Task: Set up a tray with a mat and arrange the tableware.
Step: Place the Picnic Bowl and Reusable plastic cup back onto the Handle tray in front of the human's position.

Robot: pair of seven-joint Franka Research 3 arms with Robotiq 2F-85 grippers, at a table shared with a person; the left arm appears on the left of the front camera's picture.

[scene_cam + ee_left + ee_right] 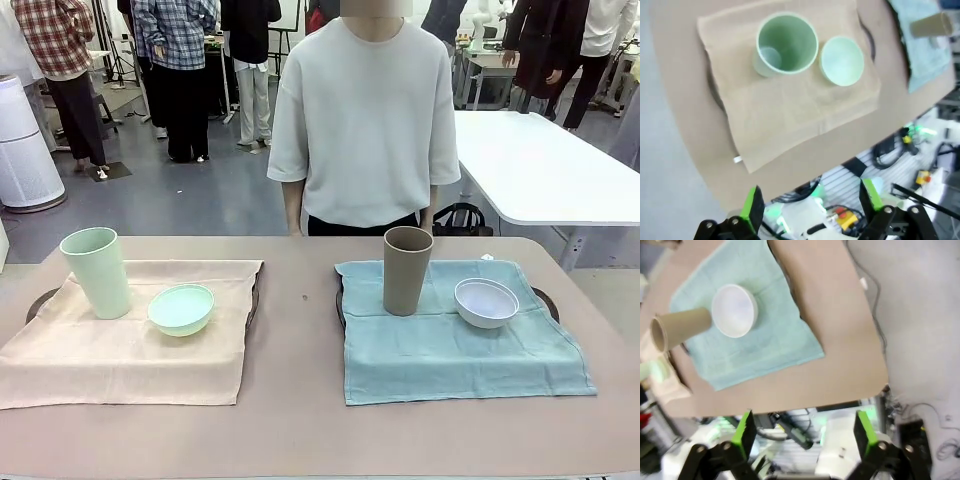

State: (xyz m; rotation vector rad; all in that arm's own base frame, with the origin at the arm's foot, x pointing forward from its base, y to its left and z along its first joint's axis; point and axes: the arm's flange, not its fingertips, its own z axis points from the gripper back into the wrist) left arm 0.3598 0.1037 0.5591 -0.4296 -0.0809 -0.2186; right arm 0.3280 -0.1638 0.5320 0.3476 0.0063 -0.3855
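Observation:
On the left, a beige mat [130, 345] covers a dark tray [40, 298] and carries a mint green tumbler [96, 271] with a mint green bowl [181, 309] beside it. On the right, a teal mat [450, 345] covers a second tray [545, 300], with a tan-brown tumbler [407, 270] and a white bowl [486, 302] on it. My left gripper [812, 202] hangs open high above the table's near edge, the green tumbler [786, 45] and bowl [841, 60] far below it. My right gripper [805, 435] is open too, high above the table's near edge, short of the white bowl [734, 310] and brown tumbler [679, 328].
A person in a grey T-shirt [365, 120] stands at the far side of the table, hands out of sight. A strip of bare tabletop [295, 330] separates the two mats. A white table [545, 165] stands behind on the right.

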